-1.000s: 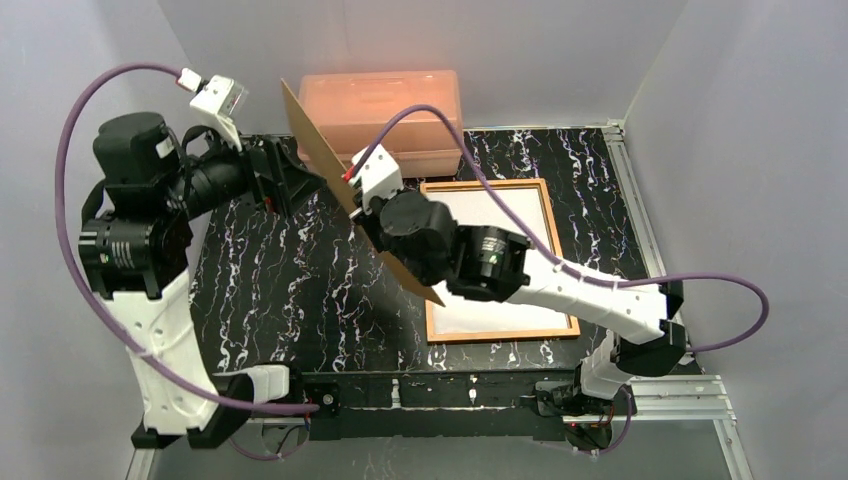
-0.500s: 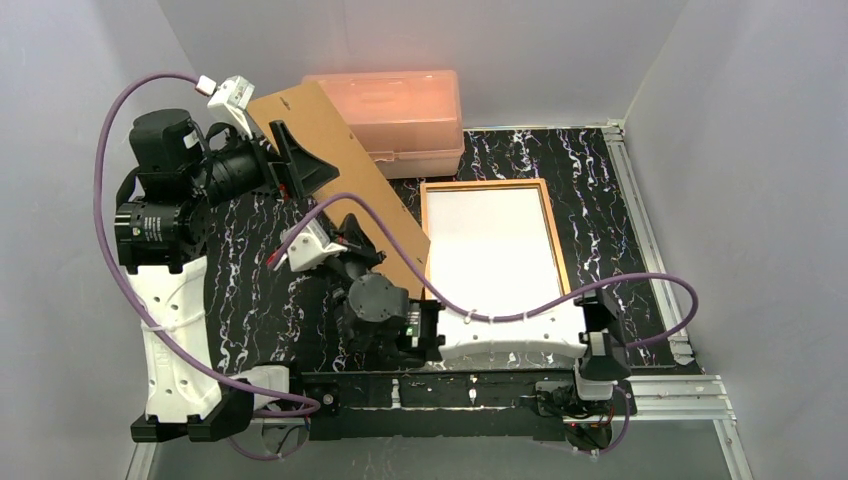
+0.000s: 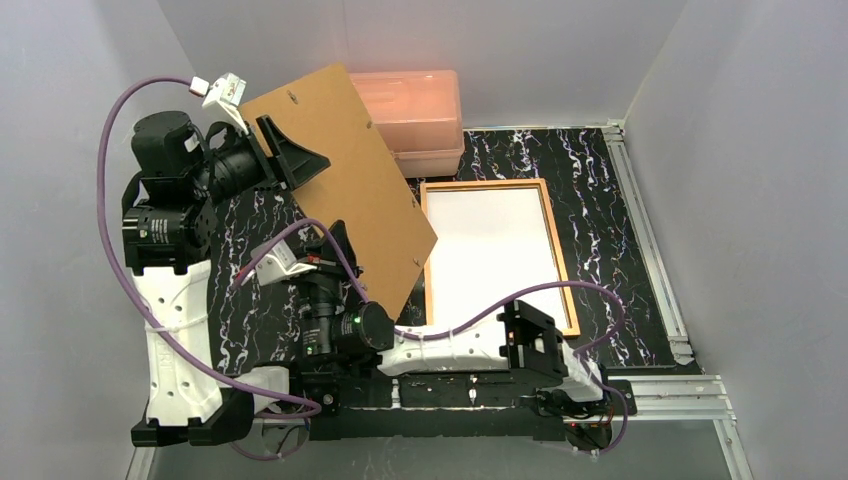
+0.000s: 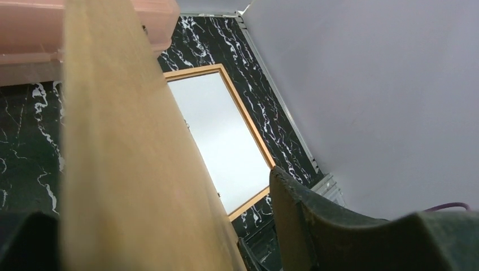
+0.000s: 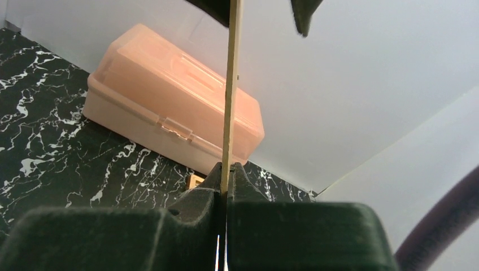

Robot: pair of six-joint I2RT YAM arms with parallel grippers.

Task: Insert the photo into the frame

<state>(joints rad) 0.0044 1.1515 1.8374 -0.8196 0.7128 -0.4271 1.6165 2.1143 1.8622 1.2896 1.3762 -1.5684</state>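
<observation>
The frame (image 3: 485, 183), thin orange-brown wood, lies flat on the right of the table. A white rectangle fills it: the photo (image 3: 490, 250) with its plain side up, also seen in the left wrist view (image 4: 220, 130). Left of it a plain brown backing board (image 3: 340, 170) is held up at a slant. My right gripper (image 3: 330, 240) is shut on the board's lower edge, the thin board (image 5: 231, 84) pinched between its jaws (image 5: 226, 180). My left gripper (image 3: 305, 160) straddles the board's upper left edge. One finger (image 4: 305, 226) stands apart from the board (image 4: 113, 141).
A pink translucent plastic box (image 3: 415, 110) stands at the back against the wall, partly behind the raised board. Grey walls close in the black marbled table (image 3: 260, 290) on three sides. An aluminium rail (image 3: 640, 230) runs along the right edge.
The right arm has drawn back to the near left, swinging the board from edge-on to face-up. The left gripper's jaws have narrowed around the board's upper edge.
</observation>
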